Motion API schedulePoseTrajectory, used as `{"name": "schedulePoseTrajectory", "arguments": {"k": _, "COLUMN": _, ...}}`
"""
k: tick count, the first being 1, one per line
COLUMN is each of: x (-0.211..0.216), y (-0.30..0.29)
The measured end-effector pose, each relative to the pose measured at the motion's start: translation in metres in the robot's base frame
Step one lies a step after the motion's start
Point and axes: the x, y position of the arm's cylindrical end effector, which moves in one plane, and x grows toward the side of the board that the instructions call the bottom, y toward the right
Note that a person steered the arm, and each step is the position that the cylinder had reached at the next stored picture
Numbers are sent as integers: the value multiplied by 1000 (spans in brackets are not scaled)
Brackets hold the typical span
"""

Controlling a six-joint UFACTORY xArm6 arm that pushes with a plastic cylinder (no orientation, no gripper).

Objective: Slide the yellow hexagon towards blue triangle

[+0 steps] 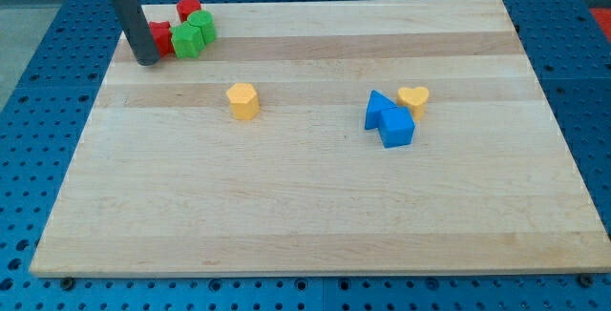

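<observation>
yellow hexagon [242, 100] alone left of worktop [315, 206] centre | blue triangle [379, 109] well to its right, touching a blue block [397, 128] and a yellow heart [413, 98] | my tip [148, 60] at top left, well apart from hexagon, beside red blocks [160, 37] and green blocks [193, 35] | jaws: none, plain rod

Between the yellow hexagon [242, 100] and the blue triangle [379, 108] we see bare board. A blue cube [397, 127] and yellow heart [413, 98] crowd the triangle's far side.
</observation>
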Motion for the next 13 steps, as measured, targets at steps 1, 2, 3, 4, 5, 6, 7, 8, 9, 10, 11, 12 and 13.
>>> {"name": "schedulePoseTrajectory", "arguments": {"k": 1, "x": -4, "y": -6}}
{"name": "schedulePoseTrajectory", "arguments": {"k": 2, "x": -13, "y": -6}}
{"name": "schedulePoseTrajectory", "arguments": {"k": 3, "x": -29, "y": -6}}
{"name": "schedulePoseTrajectory", "arguments": {"k": 4, "x": -32, "y": -10}}
{"name": "schedulePoseTrajectory", "arguments": {"k": 5, "x": -31, "y": -10}}
{"name": "schedulePoseTrajectory", "arguments": {"k": 6, "x": -4, "y": -10}}
{"name": "schedulePoseTrajectory", "arguments": {"k": 7, "x": 48, "y": 7}}
{"name": "schedulePoseTrajectory", "arguments": {"k": 8, "x": 93, "y": 58}}
{"name": "schedulePoseTrajectory", "arguments": {"k": 9, "x": 109, "y": 128}}
{"name": "schedulePoseTrajectory", "arguments": {"k": 10, "x": 108, "y": 173}}
{"name": "schedulePoseTrajectory", "arguments": {"k": 11, "x": 109, "y": 177}}
{"name": "schedulePoseTrajectory", "arguments": {"k": 12, "x": 118, "y": 156}}
{"name": "schedulePoseTrajectory", "arguments": {"k": 13, "x": 111, "y": 130}}
